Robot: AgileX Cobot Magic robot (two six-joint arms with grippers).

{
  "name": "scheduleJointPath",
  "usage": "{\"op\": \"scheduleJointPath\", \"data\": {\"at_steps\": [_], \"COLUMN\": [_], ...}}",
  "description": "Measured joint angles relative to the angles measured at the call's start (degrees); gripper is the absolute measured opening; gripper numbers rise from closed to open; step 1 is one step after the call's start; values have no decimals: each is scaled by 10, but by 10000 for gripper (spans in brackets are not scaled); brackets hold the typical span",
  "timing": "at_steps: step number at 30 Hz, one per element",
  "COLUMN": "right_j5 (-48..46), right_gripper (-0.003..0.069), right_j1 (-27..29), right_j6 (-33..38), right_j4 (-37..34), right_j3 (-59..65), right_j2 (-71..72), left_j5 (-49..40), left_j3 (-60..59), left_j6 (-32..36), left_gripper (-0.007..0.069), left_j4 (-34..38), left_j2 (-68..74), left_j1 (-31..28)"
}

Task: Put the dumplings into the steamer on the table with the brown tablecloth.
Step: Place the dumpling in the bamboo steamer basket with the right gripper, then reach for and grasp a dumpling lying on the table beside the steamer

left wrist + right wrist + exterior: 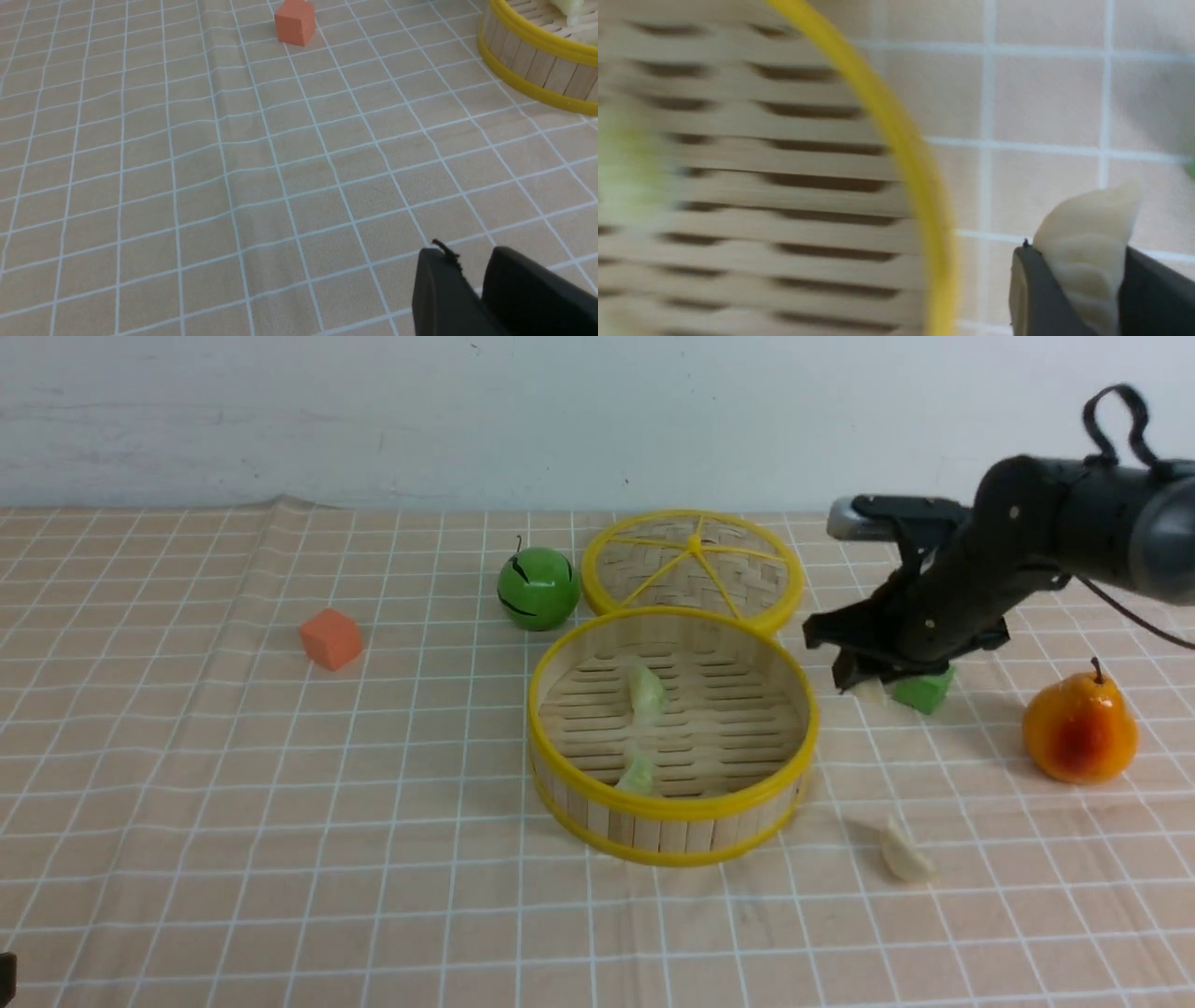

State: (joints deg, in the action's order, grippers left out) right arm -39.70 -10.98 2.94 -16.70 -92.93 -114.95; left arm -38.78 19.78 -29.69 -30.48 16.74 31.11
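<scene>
The right gripper (1078,249) is closed on a cream dumpling (1087,266) — tip jutting outward; a loose dumpling (906,855) lies eleven-to-five o'clock. The left gripper (469,254) — slightly parted, empty.

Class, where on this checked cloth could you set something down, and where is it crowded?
Bare: the wide stretch between the orange cube and the bamboo steamer, down to the near edge. Crowded: right of the steamer, with a cream dumpling, green cube, orange fruit and the right gripper.
</scene>
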Motion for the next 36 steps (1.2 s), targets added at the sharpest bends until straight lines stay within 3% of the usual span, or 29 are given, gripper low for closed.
{"op": "scheduleJointPath", "data": {"at_steps": [2, 3, 7, 12, 15, 19, 20, 24, 30, 36], "right_j5": [0, 0, 23, 61, 69, 68, 42, -55, -141, -187], "right_gripper": [185, 185, 185, 188, 264, 419, 472, 551, 547, 491], "right_j1": [-7, -21, -62, -71, -64, -63, -63, -63, -53, -29], "right_j6": [35, 87, 200, 228, 227, 227, 228, 236, 201, 122], "right_j4": [-35, -81, -149, -159, -158, -163, -160, -118, -21, 67], "right_j3": [0, 0, 0, 3, 4, 1, -3, -26, -24, 82], "right_j2": [13, 22, 1, -55, -71, -60, -49, 18, 98, 88], "left_j5": [0, 0, 0, -1, -2, -2, -2, -7, -9, -11], "left_j3": [0, 0, 0, 0, 0, 0, 0, 0, 0, 0], "left_j6": [0, 0, 0, 0, -1, -1, -1, -1, -1, -1], "left_gripper": [141, 142, 143, 143, 144, 147, 147, 147, 148, 155], "left_j4": [-1, -2, -3, -4, -4, -4, -3, -1, 1, 2], "left_j2": [0, 0, 0, 0, 0, 0, 0, 0, 0, 0], "left_j1": [0, 0, 0, 0, 0, 0, 0, 0, 0, 0]}}
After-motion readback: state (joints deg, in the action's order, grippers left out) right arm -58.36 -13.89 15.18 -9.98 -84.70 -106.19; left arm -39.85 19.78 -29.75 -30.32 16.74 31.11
